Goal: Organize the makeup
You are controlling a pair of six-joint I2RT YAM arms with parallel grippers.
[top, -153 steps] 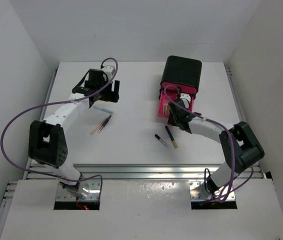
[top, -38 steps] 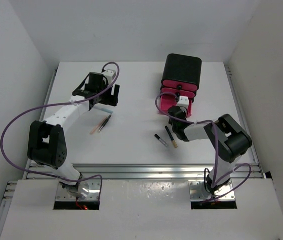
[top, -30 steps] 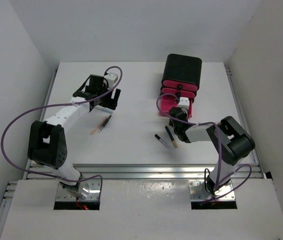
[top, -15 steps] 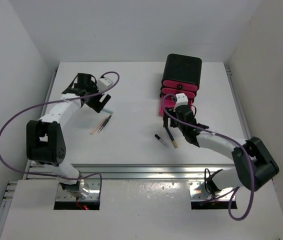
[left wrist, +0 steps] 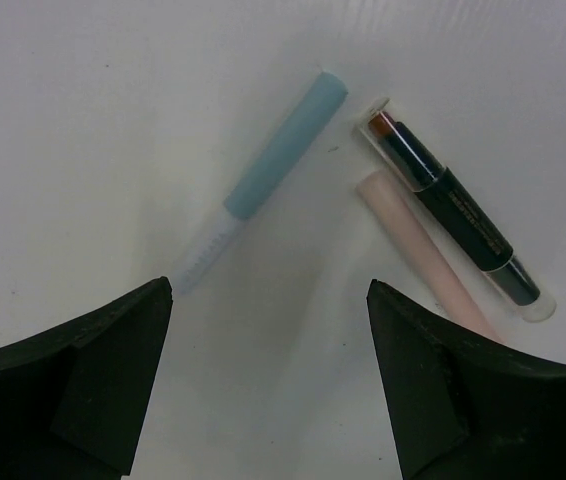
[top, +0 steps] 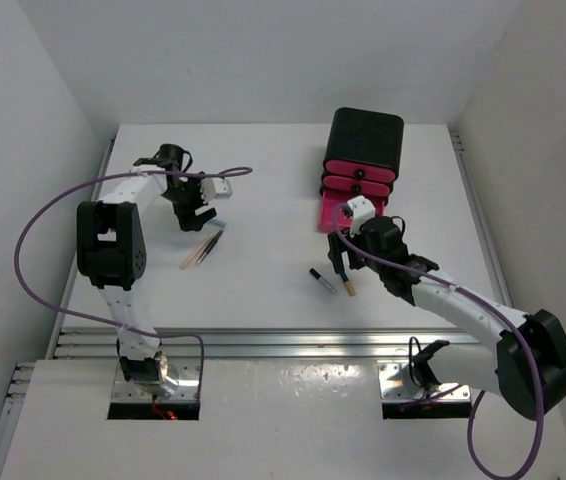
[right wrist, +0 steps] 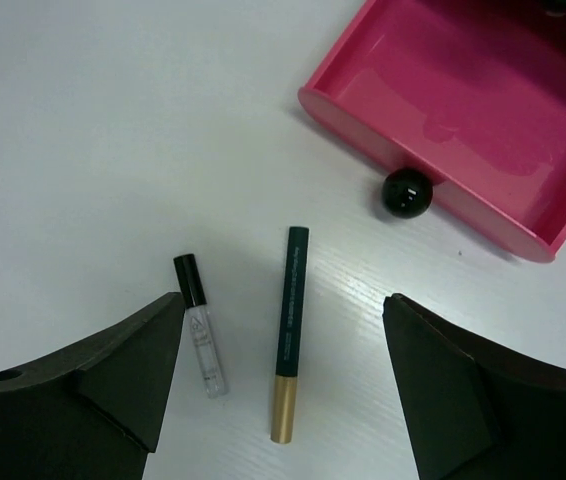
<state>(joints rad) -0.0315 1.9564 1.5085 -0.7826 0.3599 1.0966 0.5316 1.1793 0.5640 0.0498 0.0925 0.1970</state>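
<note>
My left pincer gapes empty over a slim pale blue stick; my right pincer likewise over a dark gold-tipped stick.

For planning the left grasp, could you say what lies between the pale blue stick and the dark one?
A pale pink stick, beside the dark stick; left wrist view.

White table, makeup sticks, pink-drawered box
</note>
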